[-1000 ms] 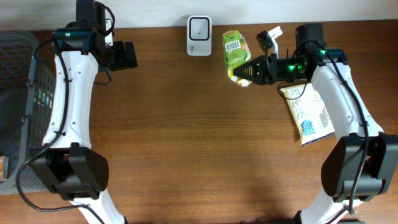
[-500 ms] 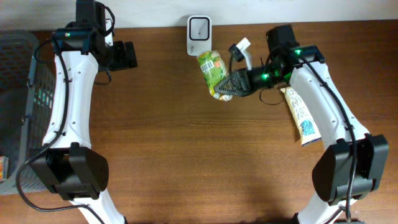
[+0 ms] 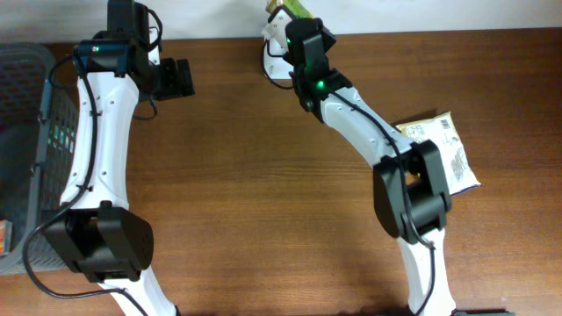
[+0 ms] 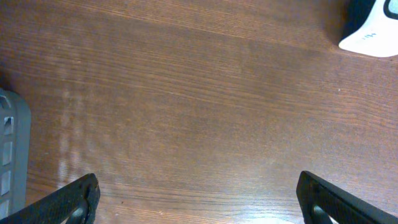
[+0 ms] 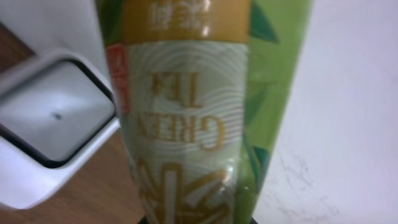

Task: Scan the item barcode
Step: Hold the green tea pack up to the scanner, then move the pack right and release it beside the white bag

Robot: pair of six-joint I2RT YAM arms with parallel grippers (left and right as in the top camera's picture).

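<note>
Right fingers (image 3: 295, 26) are pinched almost fully shut on 1 end of the green tea packet (image 5: 186, 99), holding it clear of the bench (image 3: 263, 175) at the far edge, over the white barcode scanner (image 5: 53, 124). In the right wrist view the packet hangs just beside the scanner's window with its printed front turned to the camera. No barcode shows on that side, and I cannot tell whether the code faces the window. Left fingers (image 4: 74, 199) are spread as wide as they go, holding nothing, over bare wood near the grey basket (image 3: 22, 132). A 2nd snack packet (image 3: 443, 149) lies on the bench, well apart. By my judgement, the presenting step is in hand. The next move calls for turning the packet until its barcode squarely meets the window, then holding it steady, gripped firmly so the slick film does not slip
</note>
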